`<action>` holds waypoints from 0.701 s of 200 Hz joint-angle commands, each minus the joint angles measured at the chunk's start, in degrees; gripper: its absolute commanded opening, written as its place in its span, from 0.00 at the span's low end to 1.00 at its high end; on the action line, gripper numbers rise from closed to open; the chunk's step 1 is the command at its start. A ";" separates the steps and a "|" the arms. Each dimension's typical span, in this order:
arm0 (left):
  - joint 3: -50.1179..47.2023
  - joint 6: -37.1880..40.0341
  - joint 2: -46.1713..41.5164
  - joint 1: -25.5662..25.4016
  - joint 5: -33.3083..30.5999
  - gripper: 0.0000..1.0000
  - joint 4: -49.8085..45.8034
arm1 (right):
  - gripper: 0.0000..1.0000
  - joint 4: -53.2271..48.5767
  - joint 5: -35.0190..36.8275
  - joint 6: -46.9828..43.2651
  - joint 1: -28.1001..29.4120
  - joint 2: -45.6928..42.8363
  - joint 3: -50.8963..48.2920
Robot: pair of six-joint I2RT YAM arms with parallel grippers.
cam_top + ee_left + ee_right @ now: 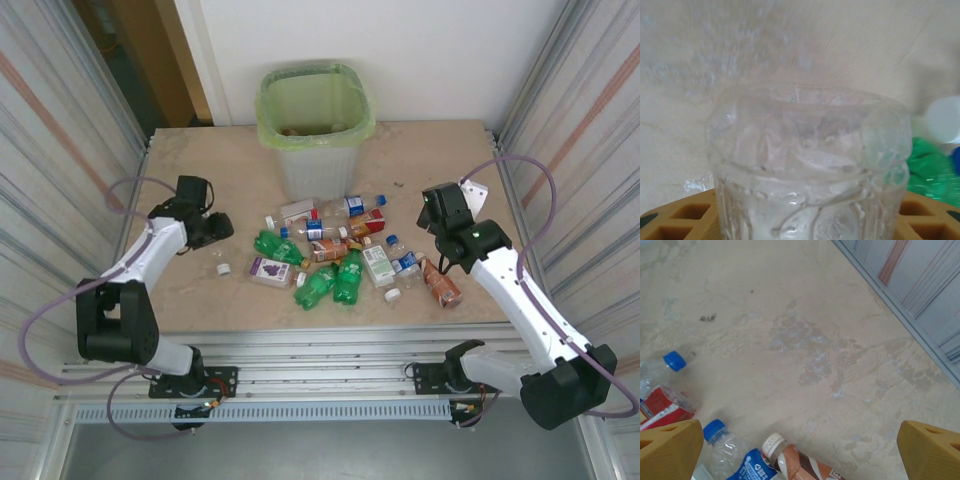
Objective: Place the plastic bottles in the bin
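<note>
Across middle of top view: worn beige table (200,300). Upper centre: bin (315,170), green-lined, at far edge. Plastic bottles (349,275) scattered mid-frame on table, below bin. Right gripper (440,212) right of pile, jaws spread wide, empty. Left gripper (205,228) left of pile, clamped on clear crushed bottle (807,165). White cap (222,268) on that bottle.

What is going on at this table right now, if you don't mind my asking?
Two robot arms are clearing crushed plastic bottles into the bin at the far edge. The left gripper has a clear bottle clamped between its fingers, low over the table. The right gripper hangs open above the heap's right end, holding nothing. Most bottles lie on the table.
</note>
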 commanded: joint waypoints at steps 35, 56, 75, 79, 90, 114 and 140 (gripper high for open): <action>8.64 2.06 -8.60 -0.40 5.19 0.43 0.98 | 0.98 -0.33 -0.13 -0.23 -0.95 -0.35 2.27; 11.85 2.61 -9.89 -1.59 6.08 0.43 3.37 | 0.98 -2.87 0.90 0.38 -1.09 1.34 3.97; 15.60 2.54 -9.67 -2.25 7.78 0.43 6.33 | 0.98 -2.97 0.29 0.21 -1.02 2.16 4.73; 16.42 2.54 -9.41 -2.42 8.21 0.43 6.97 | 0.98 -2.77 -0.01 0.18 -1.10 2.13 4.76; 18.98 2.76 -8.68 -3.07 8.84 0.43 9.16 | 0.98 -2.23 -0.96 0.12 -1.02 2.21 4.62; 26.01 4.59 -5.52 -5.15 9.88 0.43 13.59 | 0.98 -0.55 -2.75 0.10 -1.05 1.98 3.83; 33.82 5.84 -0.38 -7.11 10.68 0.43 18.08 | 0.98 0.78 -4.66 0.28 -1.10 1.77 3.04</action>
